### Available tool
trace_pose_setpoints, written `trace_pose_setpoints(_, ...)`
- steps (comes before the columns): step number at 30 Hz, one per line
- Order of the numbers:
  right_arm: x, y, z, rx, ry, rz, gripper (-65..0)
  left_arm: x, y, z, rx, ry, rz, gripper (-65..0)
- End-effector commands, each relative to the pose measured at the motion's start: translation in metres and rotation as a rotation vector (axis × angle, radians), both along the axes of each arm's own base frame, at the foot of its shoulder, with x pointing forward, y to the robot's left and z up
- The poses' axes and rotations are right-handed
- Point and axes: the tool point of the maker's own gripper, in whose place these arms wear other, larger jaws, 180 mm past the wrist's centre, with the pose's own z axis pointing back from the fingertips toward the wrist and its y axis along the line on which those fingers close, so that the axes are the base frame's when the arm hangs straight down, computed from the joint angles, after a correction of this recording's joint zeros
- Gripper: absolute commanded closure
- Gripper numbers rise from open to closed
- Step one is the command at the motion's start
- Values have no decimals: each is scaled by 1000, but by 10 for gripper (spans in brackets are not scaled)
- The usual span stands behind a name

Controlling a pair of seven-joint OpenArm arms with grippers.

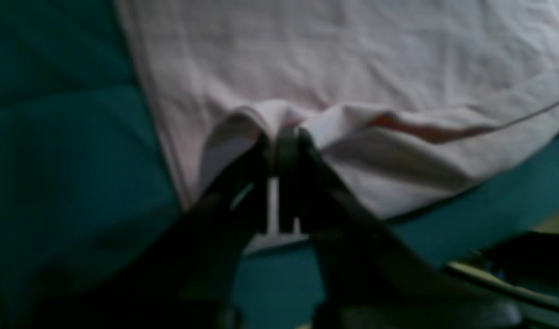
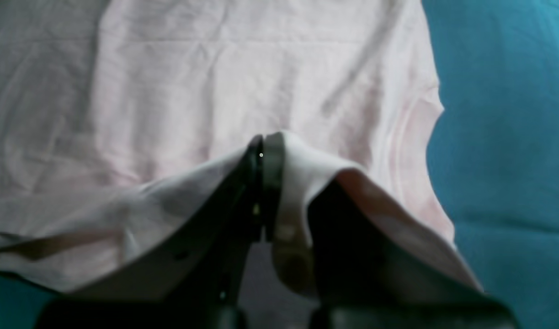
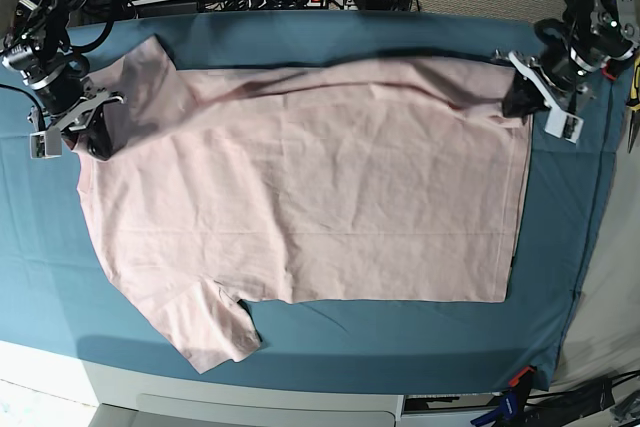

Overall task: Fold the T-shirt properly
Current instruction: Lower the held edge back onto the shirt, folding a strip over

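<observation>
Black jaws of the left gripper [image 1: 284, 137] pinch the T-shirt [image 3: 310, 197] at its hem corner; right gripper [image 2: 263, 146] clamps the shoulder edge; shirt lies spread on the teal cloth [image 3: 400, 332]; soft, limp cotton, likely to sag between grips.

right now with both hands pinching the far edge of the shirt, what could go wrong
1. Each hand holds only a small pinch: the left hand and the right hand grip a little bunch of the shirt, so the cloth may slip out when pulled.
2. The near sleeve lies splayed and may get folded in crooked.
3. The far edge sags between the grips and may crease.
</observation>
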Motion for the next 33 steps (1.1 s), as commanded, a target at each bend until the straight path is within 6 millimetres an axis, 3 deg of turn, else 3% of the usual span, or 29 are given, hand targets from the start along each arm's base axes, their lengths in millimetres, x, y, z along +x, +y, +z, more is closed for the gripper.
trace_pose_setpoints(1, 7, -3, 17, -12, -61, 2, 0, 7, 2, 11, 5, -45, -6, 0)
trace_pose_setpoints(6, 7, -7, 11, -2, -50, -50, 0, 8, 2, 12, 3, -51, -2, 0)
trace_pose_setpoints(11, 4, -3, -9, 76, -41, -103, 0, 21, 7, 21, -7, -93, 49, 0)
trace_pose_setpoints(20, 13, 28, -51, 168, 44, -44, 0, 33, 6, 30, -10, -131, 44, 0)
trace_pose_setpoints(26, 31, 35, -51, 160, 36, -22, 0, 42, 9, 36, 16, -161, 47, 0)
trace_pose_setpoints(33, 33, 34, -50, 154, 32, -23, 0, 49, 20, 39, 46, -175, 102, 0)
